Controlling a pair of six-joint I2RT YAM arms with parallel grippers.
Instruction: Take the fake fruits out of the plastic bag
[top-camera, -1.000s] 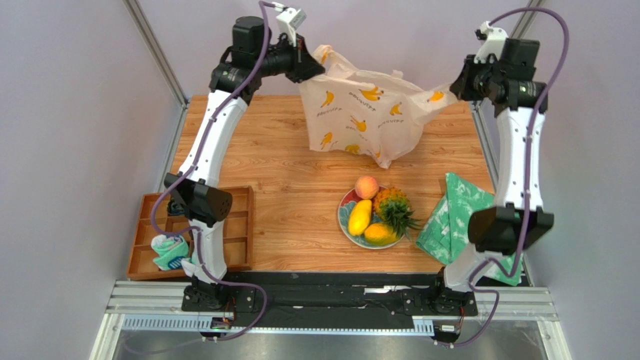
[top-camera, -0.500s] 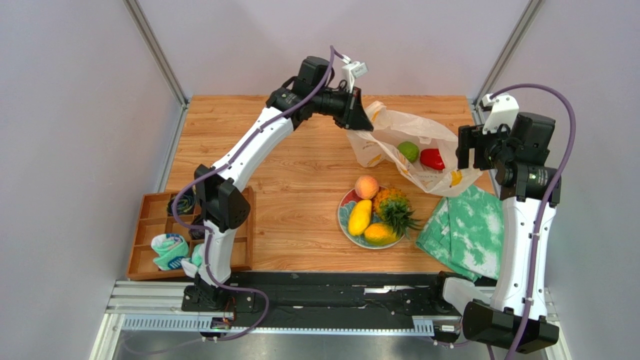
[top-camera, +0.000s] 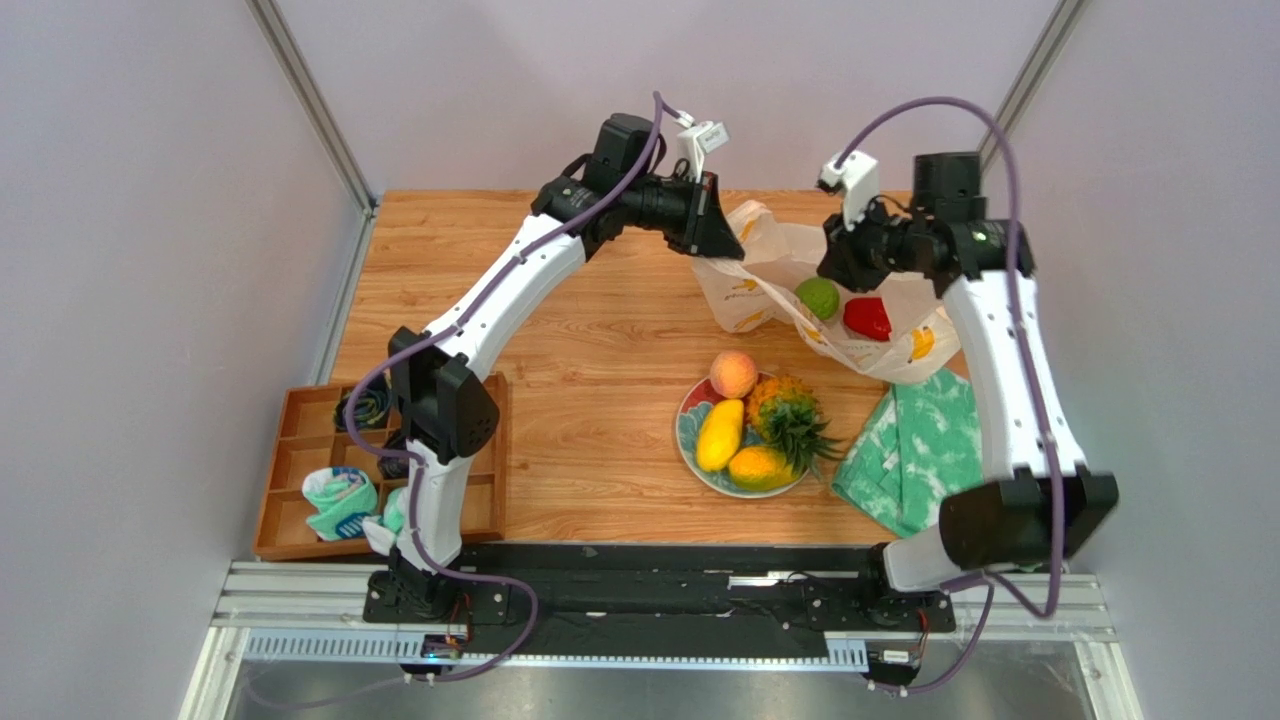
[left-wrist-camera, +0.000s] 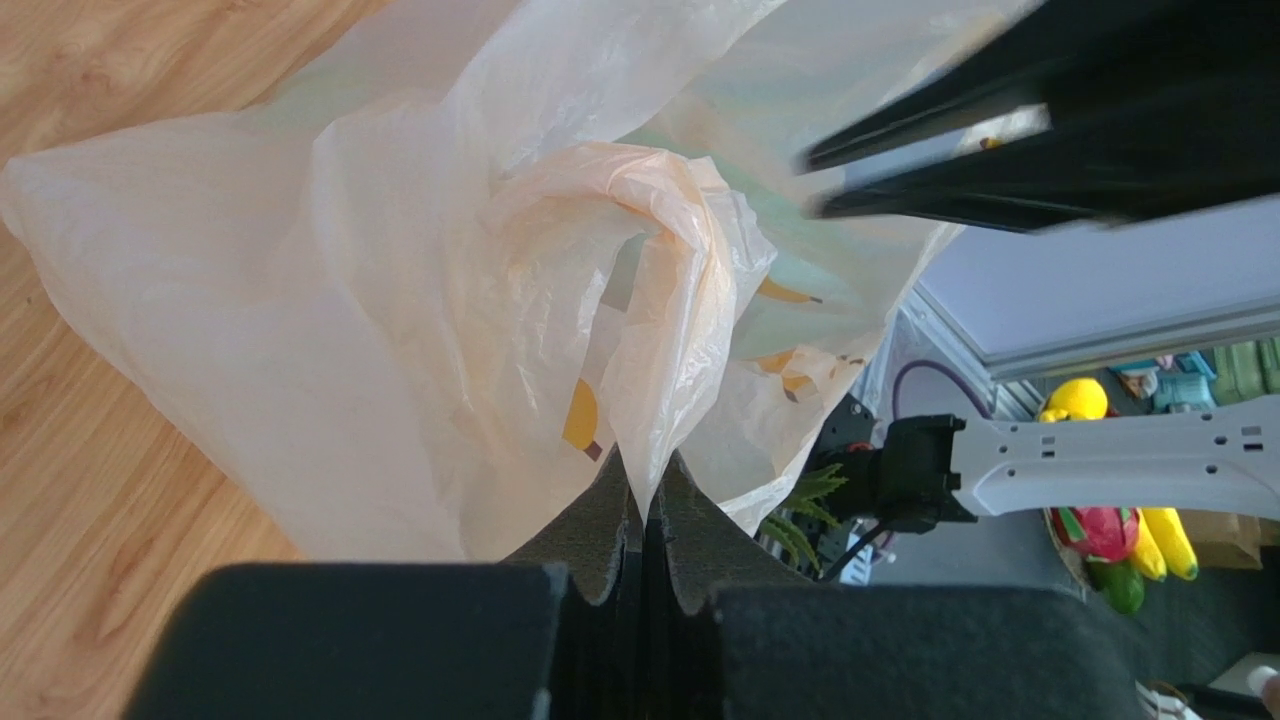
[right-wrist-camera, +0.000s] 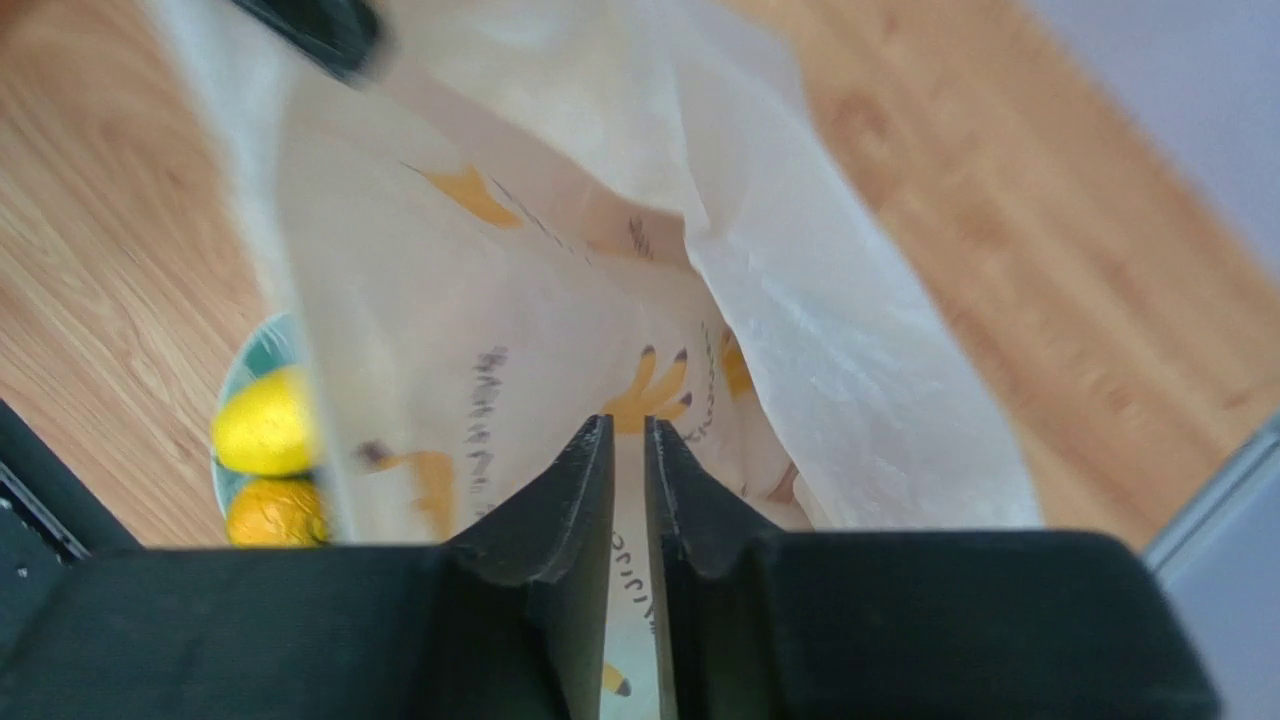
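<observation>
The left tool (top-camera: 721, 237) stays clamped on a handle of the thin white banana-printed plastic bag (top-camera: 747, 294). The bag lies on the wooden tabletop (top-camera: 571, 338), with a bumpy green fruit (top-camera: 816, 299) and a glossy red pepper (top-camera: 864, 318) inside. The right tool (top-camera: 834, 267) has swung from beside the green-and-white patterned cloth (top-camera: 917, 450) to the bag's far rim. Its jaws stand a slit apart, and I cannot tell whether they pinch the film.

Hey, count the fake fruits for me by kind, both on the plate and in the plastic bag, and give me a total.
Mangoes, on the plate: 2
Peach, on the plate: 1
Pineapple, on the plate: 1
Green fruit, in the plastic bag: 1
Red bell pepper, in the plastic bag: 1
Total: 6
</observation>
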